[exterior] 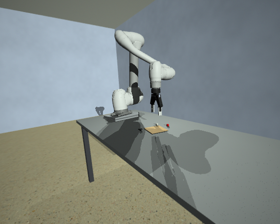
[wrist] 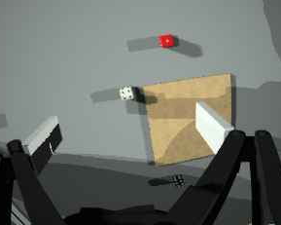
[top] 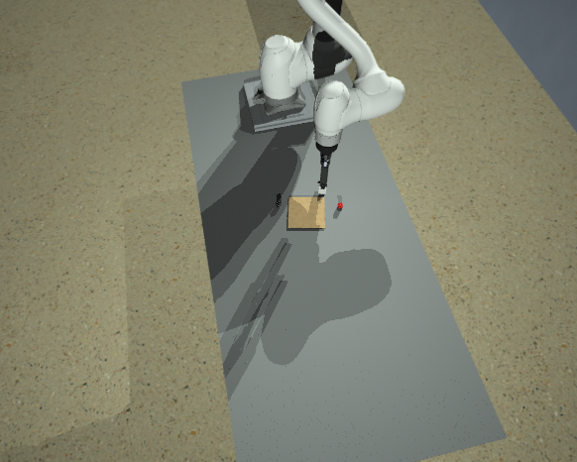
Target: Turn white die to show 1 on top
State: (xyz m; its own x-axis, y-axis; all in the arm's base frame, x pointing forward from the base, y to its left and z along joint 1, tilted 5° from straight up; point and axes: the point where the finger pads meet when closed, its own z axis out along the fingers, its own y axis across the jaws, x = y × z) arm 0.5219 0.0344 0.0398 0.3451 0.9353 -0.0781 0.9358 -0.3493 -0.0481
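Observation:
The white die (wrist: 126, 94) (exterior: 157, 124) lies on the grey table just off one corner of the tan mat (wrist: 178, 131) (top: 303, 218) (exterior: 154, 130). I can see the black pips on its top face. My gripper (wrist: 125, 122) (exterior: 156, 112) (top: 322, 183) is open and empty. It hangs well above the table, roughly over the white die. In the top view the fingers cover the die. A red die (wrist: 166, 41) (top: 339, 205) (exterior: 167, 125) lies on the table on one side of the mat. A black die (wrist: 178, 181) (top: 278, 203) (exterior: 140, 130) lies on the other side.
The robot's base (top: 279, 106) (exterior: 120, 117) stands on the table behind the mat. The long grey table (top: 358, 372) (exterior: 232, 168) runs far forward from the mat. Its side edges are close on both sides of the dice.

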